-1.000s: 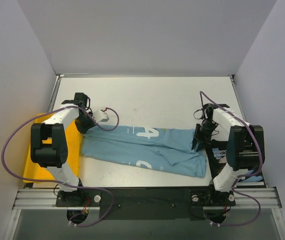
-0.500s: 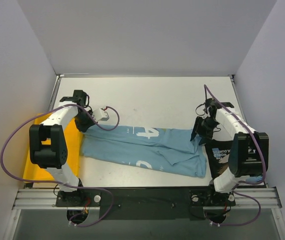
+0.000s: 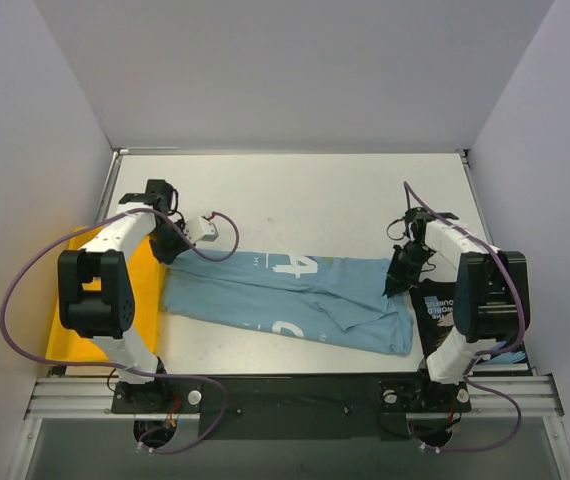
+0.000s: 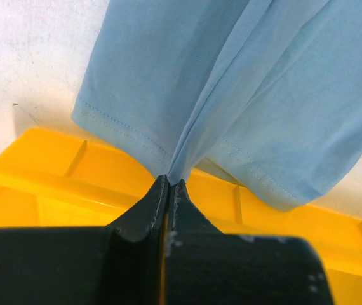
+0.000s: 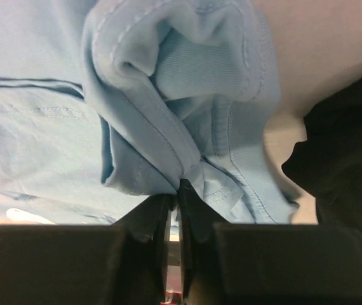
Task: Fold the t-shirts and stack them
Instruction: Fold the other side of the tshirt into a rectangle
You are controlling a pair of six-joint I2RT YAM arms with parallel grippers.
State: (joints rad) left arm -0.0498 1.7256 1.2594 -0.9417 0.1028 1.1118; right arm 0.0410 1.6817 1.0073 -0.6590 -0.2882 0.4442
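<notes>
The light blue t-shirt (image 3: 285,295) with white print lies folded lengthwise across the table's middle. My left gripper (image 3: 173,250) is shut on its left hem; the left wrist view shows the hem (image 4: 168,127) pinched at my gripper (image 4: 170,181), above the tray. My right gripper (image 3: 397,278) is shut on the bunched right end of the shirt (image 5: 168,127), pinched at my gripper (image 5: 180,185). The black t-shirt (image 3: 435,310) with pale print lies at the right under my right arm; it also shows in the right wrist view (image 5: 346,159).
A yellow plastic tray (image 3: 70,320) sits at the left edge, under my left arm; its rim (image 4: 54,171) shows just below the held hem. White walls enclose the table on three sides.
My right gripper has shifted slightly to the front and down at the shirt's right end. My left gripper has barely moved.
</notes>
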